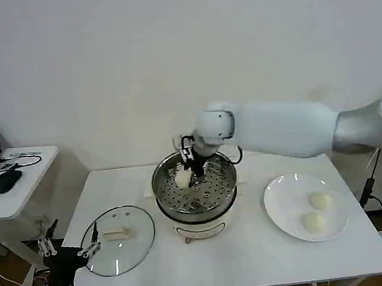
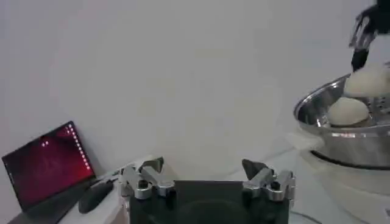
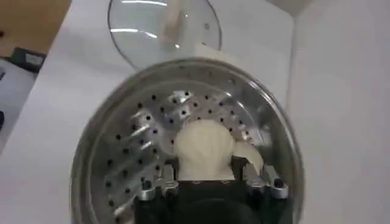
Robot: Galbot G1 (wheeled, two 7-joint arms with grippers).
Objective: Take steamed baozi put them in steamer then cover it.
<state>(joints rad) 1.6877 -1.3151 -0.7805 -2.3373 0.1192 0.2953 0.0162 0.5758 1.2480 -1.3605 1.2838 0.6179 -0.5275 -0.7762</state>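
Note:
The steamer point(image 1: 196, 192) stands mid-table, a shiny perforated basket point(image 3: 140, 140) on a white pot. My right gripper point(image 1: 194, 169) reaches down into it, shut on a cream baozi point(image 3: 204, 149) held just above the perforated floor. A second baozi point(image 3: 250, 157) lies in the basket beside it; from the left wrist view it sits low point(image 2: 348, 111) under the held one point(image 2: 368, 82). Two more baozi point(image 1: 320, 201) point(image 1: 314, 222) rest on the white plate point(image 1: 280, 195). The glass cover point(image 1: 119, 237) lies flat on the table left of the steamer. My left gripper point(image 1: 69, 252) hangs open by the table's left front edge.
A small side table point(image 1: 23, 183) at the left carries a laptop point(image 2: 49, 164) and a mouse point(image 1: 5, 179). Bare tabletop point(image 1: 245, 254) runs along the front, between cover and plate. A white wall stands behind.

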